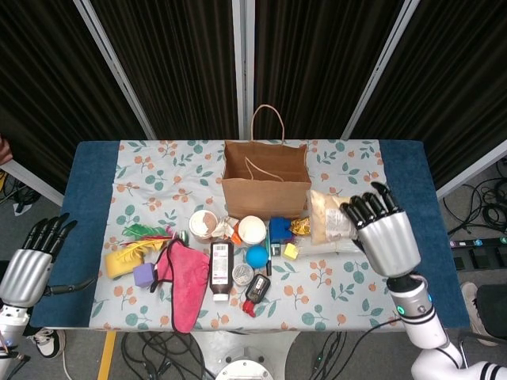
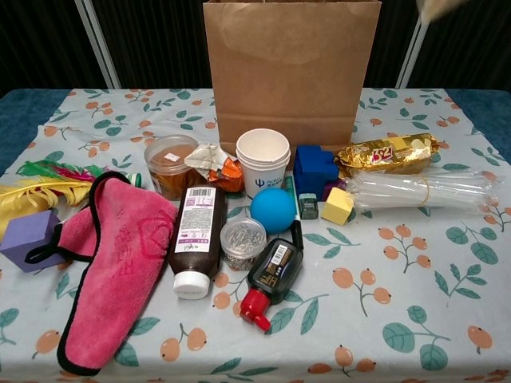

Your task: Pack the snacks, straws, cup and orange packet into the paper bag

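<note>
Packing barely begun: right hand (image 1: pixel 379 229) grips a clear crinkly snack pouch (image 1: pixel 329 219) lifted beside the stiff brown paper bag (image 1: pixel 265 186); left hand (image 1: pixel 32 265) idle, fingers spread; gold foil snack (image 2: pixel 389 153), bagged straws (image 2: pixel 419 192), white paper cup (image 2: pixel 263 158), orange packet (image 2: pixel 215 166) wait on the tabletop (image 2: pixel 415 319)

The left hand (image 1: pixel 28 265) is cut off by the head view's left edge. In the chest view, a snack bag (image 2: pixel 437 6) shows only as a blur at the top edge.
</note>
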Controlling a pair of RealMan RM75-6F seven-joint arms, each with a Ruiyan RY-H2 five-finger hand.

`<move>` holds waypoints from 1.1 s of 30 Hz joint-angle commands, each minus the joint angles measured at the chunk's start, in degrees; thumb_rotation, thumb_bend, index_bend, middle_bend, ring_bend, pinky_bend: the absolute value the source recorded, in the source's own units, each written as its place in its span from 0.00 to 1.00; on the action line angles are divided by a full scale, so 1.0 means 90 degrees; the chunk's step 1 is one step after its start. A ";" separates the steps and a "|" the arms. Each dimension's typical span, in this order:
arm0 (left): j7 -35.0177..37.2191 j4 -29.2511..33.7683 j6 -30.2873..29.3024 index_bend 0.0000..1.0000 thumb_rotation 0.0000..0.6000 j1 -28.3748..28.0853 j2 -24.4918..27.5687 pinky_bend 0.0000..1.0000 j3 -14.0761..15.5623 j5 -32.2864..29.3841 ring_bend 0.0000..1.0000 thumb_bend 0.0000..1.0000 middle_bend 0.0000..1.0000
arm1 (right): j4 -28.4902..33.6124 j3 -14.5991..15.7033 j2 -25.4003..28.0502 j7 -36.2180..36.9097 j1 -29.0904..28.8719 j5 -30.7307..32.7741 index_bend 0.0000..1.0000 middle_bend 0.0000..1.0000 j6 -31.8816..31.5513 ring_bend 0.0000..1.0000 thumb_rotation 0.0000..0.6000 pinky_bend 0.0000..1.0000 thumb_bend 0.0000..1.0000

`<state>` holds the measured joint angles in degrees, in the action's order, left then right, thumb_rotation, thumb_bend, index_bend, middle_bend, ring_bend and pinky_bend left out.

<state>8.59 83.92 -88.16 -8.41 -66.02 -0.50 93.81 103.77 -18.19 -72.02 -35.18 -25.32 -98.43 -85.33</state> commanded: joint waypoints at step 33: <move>0.0540 -0.0288 0.0333 0.06 0.38 -0.0213 -0.0114 0.07 -0.0200 -0.0379 0.03 0.00 0.04 | -0.2032 -0.0511 -0.0920 -0.3474 -0.3313 0.3302 0.19 0.26 0.2570 0.10 1.00 0.01 0.07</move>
<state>13.44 81.31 -85.15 -10.34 -67.03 -2.30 90.41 84.72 -22.86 -80.91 -66.03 -55.03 -69.18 -61.87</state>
